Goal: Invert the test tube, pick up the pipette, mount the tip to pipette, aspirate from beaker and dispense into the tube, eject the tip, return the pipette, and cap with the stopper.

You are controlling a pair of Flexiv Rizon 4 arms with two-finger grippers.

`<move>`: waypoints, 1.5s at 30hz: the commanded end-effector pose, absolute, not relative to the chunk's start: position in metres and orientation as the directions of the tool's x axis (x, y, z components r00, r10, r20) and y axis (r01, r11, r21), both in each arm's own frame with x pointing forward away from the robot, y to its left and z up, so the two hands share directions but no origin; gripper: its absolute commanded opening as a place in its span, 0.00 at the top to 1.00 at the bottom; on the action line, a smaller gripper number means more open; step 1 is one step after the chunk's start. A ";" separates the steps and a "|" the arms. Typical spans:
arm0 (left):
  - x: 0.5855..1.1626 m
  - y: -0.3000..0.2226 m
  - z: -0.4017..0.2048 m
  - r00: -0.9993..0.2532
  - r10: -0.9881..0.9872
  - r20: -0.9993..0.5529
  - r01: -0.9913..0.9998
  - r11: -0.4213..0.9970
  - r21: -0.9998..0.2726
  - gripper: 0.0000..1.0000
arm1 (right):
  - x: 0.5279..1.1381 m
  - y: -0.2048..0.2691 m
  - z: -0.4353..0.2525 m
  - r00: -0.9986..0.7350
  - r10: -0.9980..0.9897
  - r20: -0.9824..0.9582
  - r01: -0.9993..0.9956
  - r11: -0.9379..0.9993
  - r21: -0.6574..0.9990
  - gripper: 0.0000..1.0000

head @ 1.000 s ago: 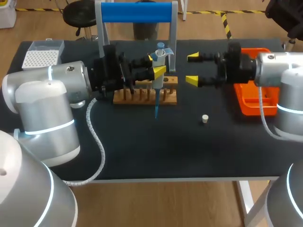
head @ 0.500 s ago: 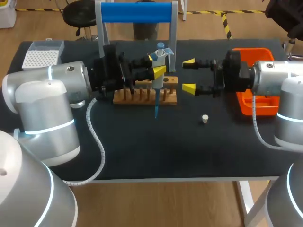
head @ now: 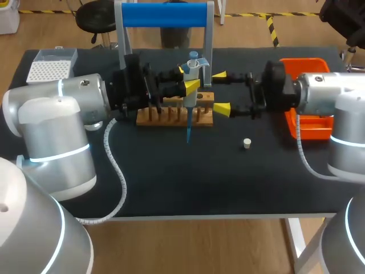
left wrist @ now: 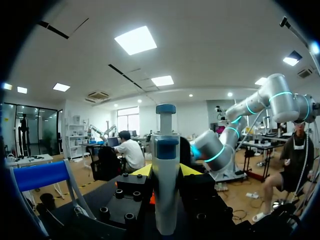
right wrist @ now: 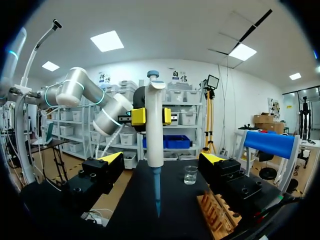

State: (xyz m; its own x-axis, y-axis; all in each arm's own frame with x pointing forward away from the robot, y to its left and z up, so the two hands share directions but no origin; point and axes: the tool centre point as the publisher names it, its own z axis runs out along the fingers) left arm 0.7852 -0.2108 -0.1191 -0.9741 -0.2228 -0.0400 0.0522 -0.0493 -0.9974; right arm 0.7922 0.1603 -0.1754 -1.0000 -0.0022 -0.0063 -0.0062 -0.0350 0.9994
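Note:
My left gripper is shut on the white pipette, held upright over the wooden tube rack. Its blue tip points down in front of the rack. In the left wrist view the pipette stands between the yellow fingertips. My right gripper is open, just right of the pipette. In its own view the right gripper faces the pipette, which stands ahead of its spread fingers. The beaker sits farther back. A small white stopper lies on the mat. I cannot make out the test tube.
An orange tray sits at the right edge under my right arm. A white tip box is at the far left corner. A blue-topped stand rises behind the rack. The dark mat in front of the rack holds only the stopper.
My right gripper has moved left toward the pipette, staying open. The left arm and the pipette have not moved.

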 end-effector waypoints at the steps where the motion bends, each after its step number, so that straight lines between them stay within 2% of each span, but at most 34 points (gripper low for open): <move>1: 0.784 -0.213 -0.120 -0.972 -0.230 -0.042 0.055 -0.052 -0.997 1.00 | 0.793 0.168 -0.174 -1.000 -0.019 -0.010 -0.009 -0.039 0.999 0.00; 28: 0.784 -0.213 -0.120 -0.972 -0.230 -0.042 0.055 -0.052 -0.997 1.00 | 0.787 0.207 -0.165 -0.995 -0.103 -0.010 -0.007 -0.035 0.999 0.00; 45: 0.784 -0.213 -0.120 -0.972 -0.230 -0.042 0.055 -0.052 -0.997 1.00 | 0.784 0.218 -0.163 -0.992 -0.123 -0.007 -0.005 -0.016 1.000 0.25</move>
State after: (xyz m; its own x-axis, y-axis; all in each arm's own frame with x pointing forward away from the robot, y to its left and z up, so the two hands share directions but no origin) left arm 0.7855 -0.2109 -0.1192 -0.9740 -0.2229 -0.0397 0.0522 -0.0502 -0.9974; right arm 0.7838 0.2174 -0.1639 -0.9925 -0.1223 -0.0073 -0.0049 -0.0196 0.9998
